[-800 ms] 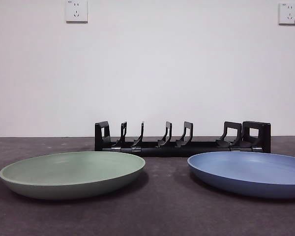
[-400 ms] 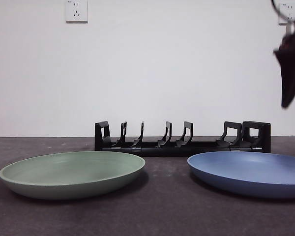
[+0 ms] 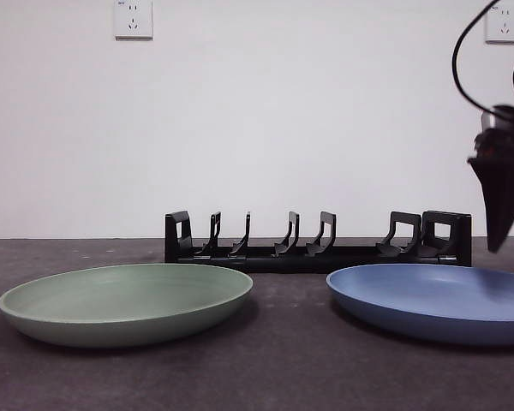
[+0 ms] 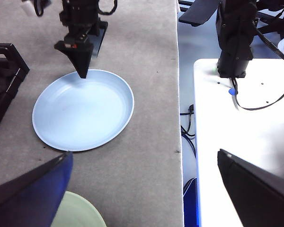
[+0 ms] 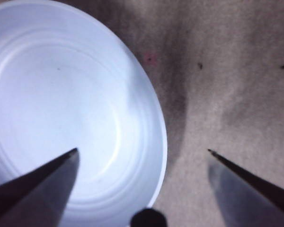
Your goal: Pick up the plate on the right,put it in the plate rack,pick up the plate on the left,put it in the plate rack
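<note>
The right end effector [image 5: 142, 151] is hanging wide open and empty, its jaws straddling the rim of the blue plate [image 5: 61, 109] lying directly beneath it on the table [image 5: 236, 71].

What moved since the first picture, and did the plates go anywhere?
The right gripper came down from the top corner and now hangs open over the rim of the blue plate, one jaw on each side of the rim. It has not grabbed anything. The blue plate, the green plate and the plate rack stayed where they were.
</note>
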Available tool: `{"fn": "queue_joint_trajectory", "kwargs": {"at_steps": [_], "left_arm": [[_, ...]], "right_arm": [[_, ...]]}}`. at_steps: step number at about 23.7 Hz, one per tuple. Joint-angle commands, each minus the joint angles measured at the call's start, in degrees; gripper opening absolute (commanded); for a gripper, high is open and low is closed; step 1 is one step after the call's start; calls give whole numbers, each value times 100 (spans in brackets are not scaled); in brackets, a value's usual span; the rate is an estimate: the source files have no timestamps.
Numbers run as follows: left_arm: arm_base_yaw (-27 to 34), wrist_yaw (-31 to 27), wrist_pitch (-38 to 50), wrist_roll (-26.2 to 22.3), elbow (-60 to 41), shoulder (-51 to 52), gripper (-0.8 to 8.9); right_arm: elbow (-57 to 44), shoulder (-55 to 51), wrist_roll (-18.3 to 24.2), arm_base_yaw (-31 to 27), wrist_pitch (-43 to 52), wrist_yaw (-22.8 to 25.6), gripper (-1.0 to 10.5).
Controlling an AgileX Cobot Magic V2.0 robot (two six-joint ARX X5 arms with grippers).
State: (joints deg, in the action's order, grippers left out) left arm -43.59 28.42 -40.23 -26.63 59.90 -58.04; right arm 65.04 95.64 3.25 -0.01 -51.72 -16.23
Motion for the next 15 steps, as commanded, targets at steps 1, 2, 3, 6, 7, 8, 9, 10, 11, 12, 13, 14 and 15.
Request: {"fn": "queue_joint_trajectory", "kwargs": {"at_steps": [1, 2, 3, 6, 7, 8, 9, 10, 11, 12, 13, 14, 15], "left_arm": [[-24, 2, 92, -92, 0, -26, 565], [-24, 2, 109, -94, 0, -31, 565], [-24, 2, 125, -98, 0, -37, 565], [-24, 2, 129, -105, 0, -46, 565], [-24, 2, 125, -105, 0, -48, 565], [-24, 2, 127, -105, 0, -48, 565], [-24, 2, 129, -105, 0, -48, 565], [-24, 2, 129, -105, 0, -48, 565], [-24, 2, 129, -105, 0, -48, 565], [-24, 0, 127, -107, 0, -48, 565], [-24, -2, 129, -107, 0, -48, 565], [-24, -2, 131, -109, 0, -48, 565], [-24, -2, 133, -111, 0, -48, 565]], "right_arm": [[-4, 175, -17, 4, 107, 24, 372], [-4, 223, -17, 4, 142, 24, 372], [-7, 282, -17, 4, 173, 22, 372], [-7, 433, -17, 4, 238, 22, 372], [-7, 476, -17, 4, 254, 22, 372], [-7, 525, -17, 4, 260, 22, 372], [-7, 566, -17, 4, 258, 22, 370], [-7, 599, -17, 4, 258, 22, 355], [-7, 629, -15, 4, 260, 22, 297], [-7, 656, -7, 4, 264, 22, 216], [-7, 658, 2, 4, 267, 22, 147], [-7, 660, 2, 4, 289, 22, 84], [-7, 660, 2, 4, 317, 22, 48]]}}
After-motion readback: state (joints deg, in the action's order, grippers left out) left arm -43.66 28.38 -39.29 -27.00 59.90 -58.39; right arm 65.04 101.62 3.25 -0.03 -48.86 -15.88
